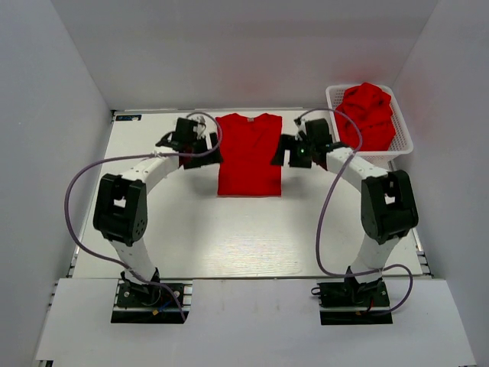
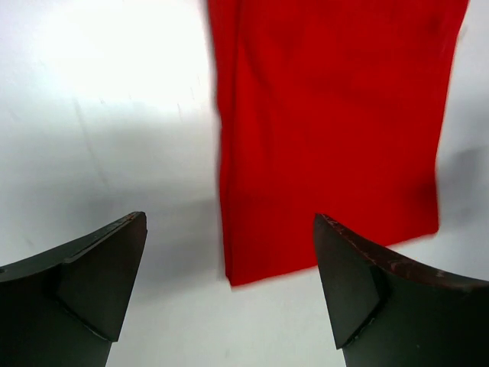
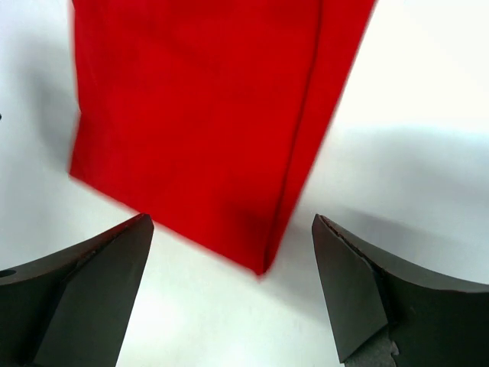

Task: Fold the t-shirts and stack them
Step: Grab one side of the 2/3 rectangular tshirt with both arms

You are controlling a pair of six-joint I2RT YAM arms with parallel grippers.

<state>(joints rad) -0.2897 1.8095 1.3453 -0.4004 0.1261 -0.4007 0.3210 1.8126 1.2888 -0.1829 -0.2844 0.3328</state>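
Now on the desk: one red t-shirt, lying flat in the far middle, neck at the far end.
Shirt shape: a long block; its sides seem tucked in, but the top view is too small to be sure.
Left jaws: wide apart, holding nothing, by the shirt's left edge; a shirt corner shows between them.
Right jaws: wide apart too, holding nothing, by the shirt's right edge; a corner shows there as well.
Basket: white, at the far right, apart from the shirt.
In the basket: a heap of red shirts, all scrunched up.
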